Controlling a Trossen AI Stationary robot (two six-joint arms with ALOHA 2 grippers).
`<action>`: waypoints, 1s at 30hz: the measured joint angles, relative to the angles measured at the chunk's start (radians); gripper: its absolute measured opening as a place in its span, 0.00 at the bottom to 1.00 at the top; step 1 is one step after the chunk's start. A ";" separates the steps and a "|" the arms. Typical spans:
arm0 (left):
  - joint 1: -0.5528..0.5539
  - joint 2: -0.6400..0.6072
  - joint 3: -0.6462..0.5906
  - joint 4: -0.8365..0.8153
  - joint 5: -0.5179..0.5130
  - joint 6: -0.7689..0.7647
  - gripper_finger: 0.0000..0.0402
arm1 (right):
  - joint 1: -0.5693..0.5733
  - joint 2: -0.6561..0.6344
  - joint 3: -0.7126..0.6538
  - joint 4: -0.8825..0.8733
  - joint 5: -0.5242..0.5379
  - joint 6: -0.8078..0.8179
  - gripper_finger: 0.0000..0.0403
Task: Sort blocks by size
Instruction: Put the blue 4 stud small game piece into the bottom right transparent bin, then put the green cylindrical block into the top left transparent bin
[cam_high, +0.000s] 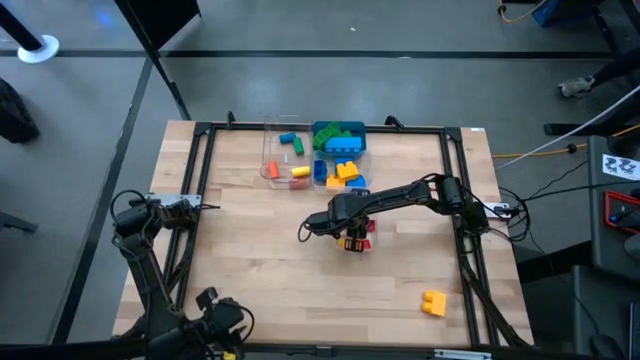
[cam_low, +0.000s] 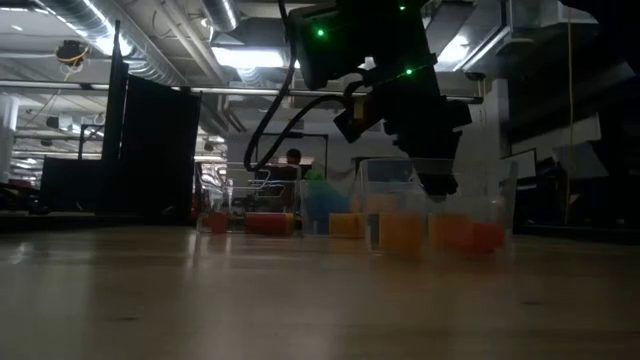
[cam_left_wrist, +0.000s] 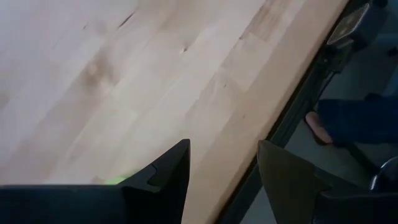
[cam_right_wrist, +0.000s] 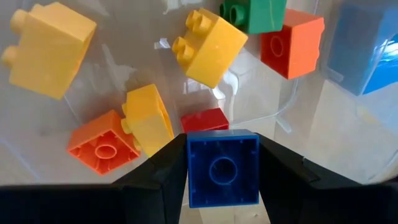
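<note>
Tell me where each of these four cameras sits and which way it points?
High view: overhead, straight down on table, both arms, right gripper.
Low view: at tabletop height, level across toward blocks; one arm drops in.
Left wrist: on the waiting left arm, past its open gripper at the table edge.
Right wrist: looks down, jaws clamping a blue block.
The right-wrist and high views share the clear tub.

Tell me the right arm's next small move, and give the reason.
Probably open the fingers and drop the blue cube. The right gripper holds it between its fingers directly over the clear tub, which already contains small yellow, orange and red blocks. The left gripper waits open at the table's edge.
</note>
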 joint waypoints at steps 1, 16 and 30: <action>0.000 0.000 0.000 0.000 0.000 0.012 0.43 | 0.000 0.000 0.000 0.000 0.000 0.000 0.42; 0.000 0.000 0.000 0.000 0.000 0.060 0.43 | -0.014 -0.001 0.000 0.030 -0.052 -0.003 0.45; 0.000 0.000 0.000 0.000 0.000 0.057 0.43 | -0.021 -0.001 0.000 0.075 -0.090 0.010 0.84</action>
